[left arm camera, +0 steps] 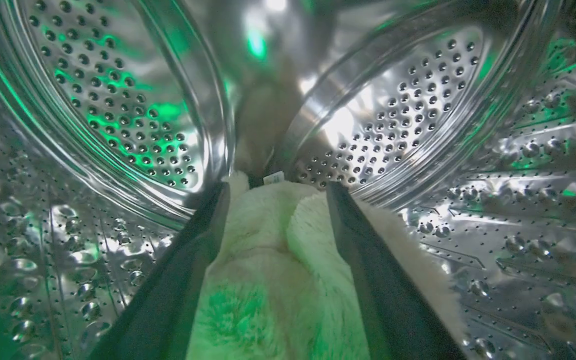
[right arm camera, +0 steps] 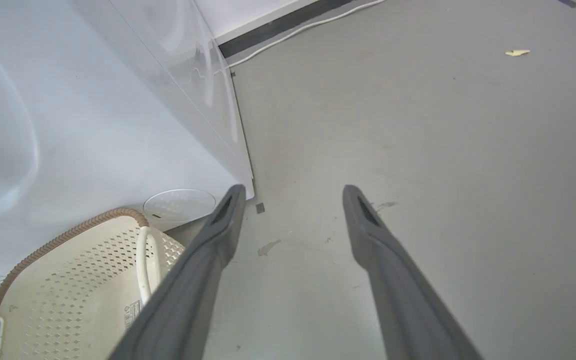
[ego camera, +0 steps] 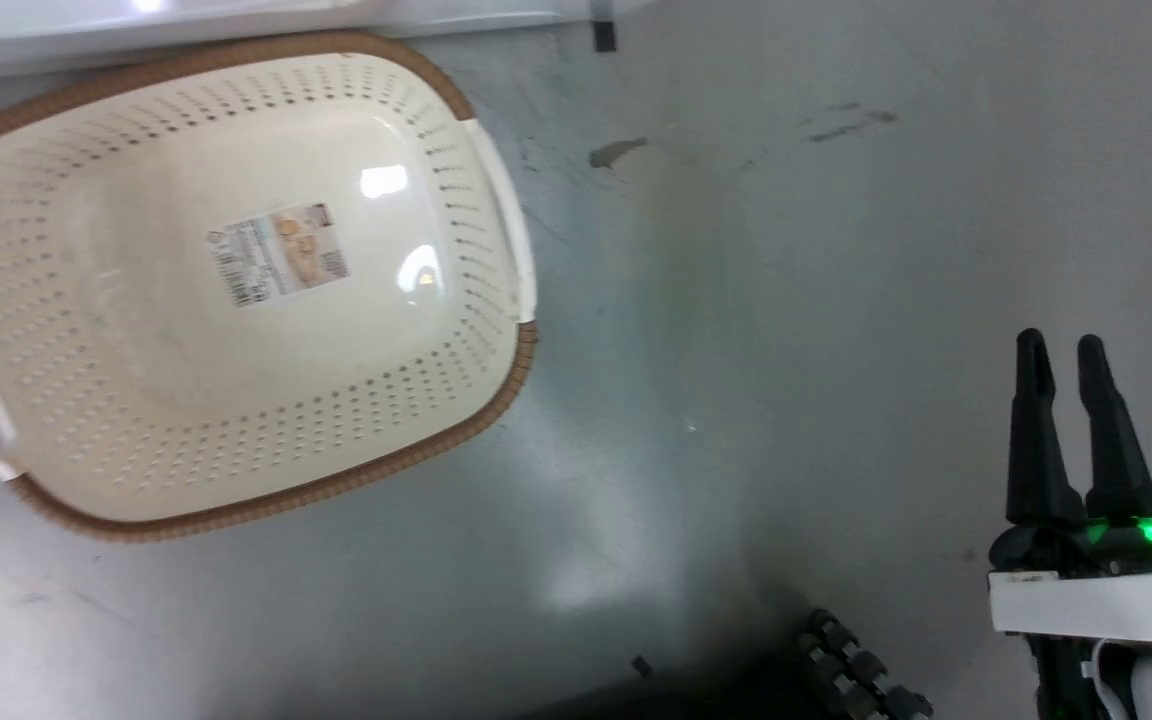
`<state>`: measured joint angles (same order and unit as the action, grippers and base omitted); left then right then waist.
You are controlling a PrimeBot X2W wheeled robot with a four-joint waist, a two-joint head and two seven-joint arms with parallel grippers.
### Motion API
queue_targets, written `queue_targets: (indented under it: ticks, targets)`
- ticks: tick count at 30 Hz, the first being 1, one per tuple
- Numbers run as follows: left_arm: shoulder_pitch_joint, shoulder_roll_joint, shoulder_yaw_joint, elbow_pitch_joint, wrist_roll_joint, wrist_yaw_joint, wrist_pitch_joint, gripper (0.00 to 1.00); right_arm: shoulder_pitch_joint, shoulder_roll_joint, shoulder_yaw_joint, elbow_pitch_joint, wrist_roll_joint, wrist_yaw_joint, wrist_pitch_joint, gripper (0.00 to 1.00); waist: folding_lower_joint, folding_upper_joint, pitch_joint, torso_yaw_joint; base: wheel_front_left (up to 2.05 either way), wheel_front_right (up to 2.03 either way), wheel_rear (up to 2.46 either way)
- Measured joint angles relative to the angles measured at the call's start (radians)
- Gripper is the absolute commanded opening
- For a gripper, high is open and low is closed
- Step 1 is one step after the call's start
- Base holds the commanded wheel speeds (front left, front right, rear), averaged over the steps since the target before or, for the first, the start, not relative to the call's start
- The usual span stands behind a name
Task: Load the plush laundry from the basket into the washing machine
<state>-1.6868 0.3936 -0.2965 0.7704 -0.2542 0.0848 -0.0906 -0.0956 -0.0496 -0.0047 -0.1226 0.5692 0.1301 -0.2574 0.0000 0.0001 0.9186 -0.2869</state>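
— Around the left gripper point(left arm camera: 275, 187)?
— Shiny perforated steel of the washing machine point(left arm camera: 118, 100) drum on every side. Jaws spread wide, shaggy cream plush laundry point(left arm camera: 268, 260) lying between them.
— And the right gripper point(ego camera: 1061, 345)?
— Wide too, gripping nothing, over smooth grey floor point(ego camera: 786, 300). Cream perforated basket point(ego camera: 136, 440), brown-rimmed, well off to its left.

A laundry area: white washing machine point(right arm camera: 93, 125), perforated basket point(ego camera: 236, 440), bare grey floor point(ego camera: 786, 300).

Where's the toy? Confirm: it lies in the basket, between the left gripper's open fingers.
Wrong place: the toy lies in the washer drum, not the basket, between the left gripper's open fingers. The left wrist view shows it; the head view shows the basket empty.
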Motion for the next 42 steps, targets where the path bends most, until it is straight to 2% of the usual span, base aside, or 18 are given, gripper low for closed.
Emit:
queue_targets:
  ticks: [7,8,9,10,15,23,28,32,35,41,42]
  targets:
    - [0.114,-0.072,0.003,0.036,-0.055,-0.012,-0.086,1.0,-0.009,0.0,-0.032,-0.001,-0.055,0.0,0.0,1.0,0.0,0.0,-0.05,0.062,0.0,0.0,0.0]
    - [0.163,-0.099,0.012,0.053,-0.08,-0.018,-0.108,1.0,-0.01,0.0,-0.04,-0.002,-0.073,0.0,0.0,1.0,0.0,0.0,-0.076,0.081,0.0,0.0,0.0]
    - [0.163,-0.099,0.012,0.053,-0.08,-0.018,-0.108,1.0,-0.01,0.0,-0.04,-0.002,-0.073,0.0,0.0,1.0,0.0,0.0,-0.076,0.081,0.0,0.0,0.0]
    - [0.209,-0.129,0.015,0.065,-0.101,-0.023,-0.128,1.0,-0.01,0.0,-0.048,-0.002,-0.093,0.0,0.0,1.0,0.0,0.0,-0.105,0.101,0.0,0.0,0.0]
    - [0.319,-0.188,0.012,0.084,-0.122,-0.04,-0.154,1.0,-0.01,0.0,-0.057,0.006,-0.123,0.0,0.0,1.0,-0.0001,0.0,-0.189,0.151,0.0,0.0,0.0]
    - [0.512,-0.226,0.016,0.074,-0.139,-0.053,-0.166,1.0,0.009,0.0,-0.062,0.042,-0.157,0.0,0.0,1.0,-0.0002,0.0,-0.33,0.204,0.0,0.0,0.0]
    - [0.727,-0.253,0.042,-0.002,-0.152,-0.054,-0.166,1.0,0.053,0.0,-0.049,0.08,-0.217,0.0,0.0,1.0,-0.0003,0.0,-0.471,0.231,0.0,0.0,0.0]
    - [0.828,-0.261,0.056,-0.052,-0.153,-0.059,-0.166,1.0,0.087,0.0,-0.051,0.099,-0.225,0.0,0.0,1.0,-0.0003,0.0,-0.545,0.241,0.0,0.0,0.0]
    - [0.944,-0.272,0.065,-0.113,-0.152,-0.058,-0.167,1.0,0.12,0.0,-0.043,0.113,-0.275,0.0,0.0,1.0,-0.0004,0.0,-0.642,0.255,0.0,0.0,0.0]
    - [1.076,-0.267,0.067,-0.172,-0.144,-0.057,-0.167,1.0,0.166,0.0,-0.032,0.122,-0.317,0.0,0.01,1.0,-0.0005,0.0,-0.759,0.27,0.0,0.0,0.0]
    - [1.127,-0.256,0.069,-0.192,-0.143,-0.05,-0.167,1.0,0.188,0.0,-0.026,0.126,-0.324,0.0,0.019,1.0,-0.0003,0.0,-0.804,0.276,0.0,0.0,0.0]
